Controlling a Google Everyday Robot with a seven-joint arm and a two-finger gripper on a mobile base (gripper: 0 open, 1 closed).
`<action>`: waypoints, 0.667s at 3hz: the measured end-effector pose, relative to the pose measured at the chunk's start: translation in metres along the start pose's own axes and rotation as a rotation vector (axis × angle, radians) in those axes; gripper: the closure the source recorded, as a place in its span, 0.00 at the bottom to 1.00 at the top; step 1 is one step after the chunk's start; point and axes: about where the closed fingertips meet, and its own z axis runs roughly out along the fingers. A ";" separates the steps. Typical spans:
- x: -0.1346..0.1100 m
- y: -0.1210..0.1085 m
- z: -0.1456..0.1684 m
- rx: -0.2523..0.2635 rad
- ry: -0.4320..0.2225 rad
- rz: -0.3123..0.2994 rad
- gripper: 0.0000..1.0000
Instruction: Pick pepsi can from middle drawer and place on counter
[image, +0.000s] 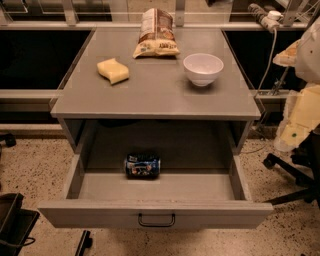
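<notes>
The pepsi can (142, 166) lies on its side in the open middle drawer (155, 212), about midway from front to back and a little left of centre. The drawer is pulled fully out, with its dark handle (156, 220) at the front centre. The counter (155, 92) is the grey top above it. My gripper (294, 131) is at the right edge of the view, beside the cabinet's right side, level with the counter edge and well apart from the can.
On the counter lie a yellow sponge (113, 70) at the left, a brown-and-white snack bag (156, 33) at the back and a white bowl (203, 68) at the right. An office chair base (295, 175) stands on the floor at the right. A dark object (12, 225) sits at the lower left.
</notes>
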 end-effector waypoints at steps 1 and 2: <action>-0.009 0.017 0.046 -0.061 -0.104 -0.009 0.00; -0.050 0.061 0.144 -0.232 -0.312 0.025 0.00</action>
